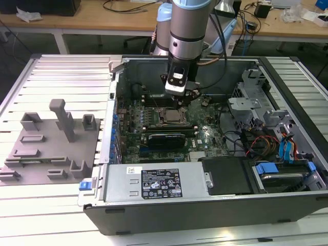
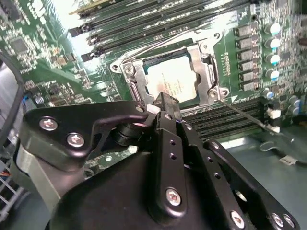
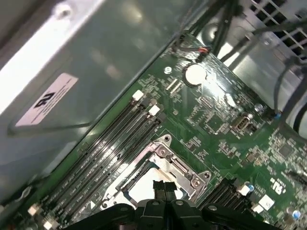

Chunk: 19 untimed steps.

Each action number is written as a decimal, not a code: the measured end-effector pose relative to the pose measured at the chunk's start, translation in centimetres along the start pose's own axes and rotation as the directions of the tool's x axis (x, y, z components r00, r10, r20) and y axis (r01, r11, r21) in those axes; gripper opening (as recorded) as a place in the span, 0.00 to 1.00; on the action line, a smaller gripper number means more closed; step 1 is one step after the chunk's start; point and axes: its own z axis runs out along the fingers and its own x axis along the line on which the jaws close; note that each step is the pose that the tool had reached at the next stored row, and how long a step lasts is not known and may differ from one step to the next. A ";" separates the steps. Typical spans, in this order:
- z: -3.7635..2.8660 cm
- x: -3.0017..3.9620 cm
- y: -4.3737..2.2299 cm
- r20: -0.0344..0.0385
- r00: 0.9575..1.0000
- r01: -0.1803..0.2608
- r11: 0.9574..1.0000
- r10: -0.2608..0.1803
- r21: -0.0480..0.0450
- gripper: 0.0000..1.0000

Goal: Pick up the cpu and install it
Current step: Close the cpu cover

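Your matte black hand (image 2: pixel 165 101) hangs clenched and empty over the flat, silvery square cpu (image 2: pixel 173 82) in its steel socket frame (image 2: pixel 205 60).

One cpu (image 2: pixel 170 84), one motherboard (image 1: pixel 206 136), one computer case (image 1: pixel 215 211), one grey fixture (image 1: pixel 48 152), one arm (image 1: pixel 187 25), one claw (image 3: pixel 164 188)

Silvery cpu (image 2: pixel 172 81); green motherboard (image 2: pixel 48 62); black claw (image 2: pixel 165 101)

Bright light from above shines white on the cpu (image 2: pixel 170 82) in the second wrist view and makes shiny patches on the metal wall (image 3: pixel 96 62) in the first wrist view. In the exterior view the table (image 1: pixel 66 72) is bright, the computer case (image 1: pixel 148 72) shady inside.
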 end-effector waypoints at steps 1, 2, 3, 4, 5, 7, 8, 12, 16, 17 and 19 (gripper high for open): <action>0.00 0.00 0.00 0.000 1.000 0.029 1.000 -0.029 0.000 0.11; 0.00 0.00 0.00 0.000 0.999 0.046 0.999 -0.046 0.000 0.11; 0.00 0.00 0.00 0.000 0.998 0.064 0.998 -0.064 -0.001 0.11; 0.01 0.00 0.00 0.000 0.997 0.083 0.997 -0.083 -0.001 0.11; 0.01 0.00 0.00 0.000 0.995 0.101 0.995 -0.101 -0.001 0.11; 0.01 0.00 0.00 0.000 0.991 0.135 0.991 -0.135 -0.001 0.11; 0.02 0.00 0.00 0.000 0.988 0.154 0.988 -0.154 -0.001 0.11; 0.04 0.00 0.00 0.000 0.970 0.243 0.970 -0.243 -0.002 0.11; 0.06 0.00 0.00 -0.001 0.946 0.324 0.946 -0.324 -0.003 0.11; 0.06 0.00 -0.01 -0.001 0.939 0.343 0.939 -0.343 -0.003 0.11; 0.07 0.00 -0.01 -0.001 0.922 0.387 0.922 -0.387 -0.004 0.11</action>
